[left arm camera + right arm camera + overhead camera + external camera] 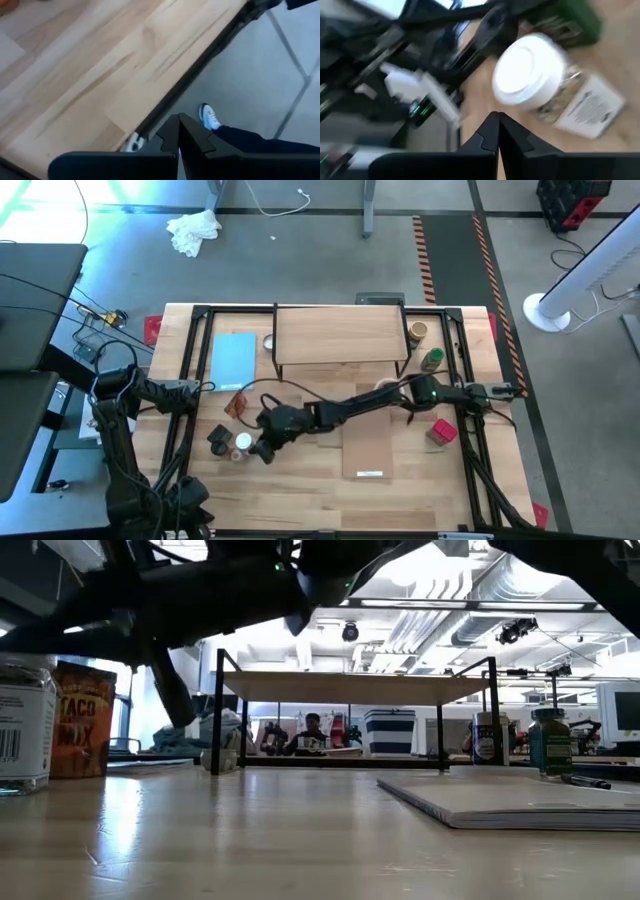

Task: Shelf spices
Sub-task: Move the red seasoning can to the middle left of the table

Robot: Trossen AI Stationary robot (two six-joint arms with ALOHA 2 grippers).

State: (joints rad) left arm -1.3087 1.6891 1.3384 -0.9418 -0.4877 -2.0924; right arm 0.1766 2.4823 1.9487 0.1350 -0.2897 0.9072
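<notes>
The shelf point(340, 333) stands at the far middle of the table, its plank top point(350, 686) on black wire ends. A white-lidded jar point(243, 443) and a dark-lidded jar point(220, 438) stand near left. A tan-topped jar point(418, 332) and a green-topped jar point(432, 360) stand right of the shelf, and a red tin point(441, 430) sits nearer. My right gripper point(263, 450) reaches across the table and is shut, just short of the white-lidded jar point(530, 70). My left gripper point(203, 387) moves shut over the near edge, at the left.
An orange taco-mix packet point(235, 405) lies beside the left jars. A light-blue pad point(235, 360) lies left of the shelf, and a thin pale board point(368, 445) lies near the middle. Black frame rails point(190, 380) run along the table's sides. A person's shoe point(210, 117) shows on the floor.
</notes>
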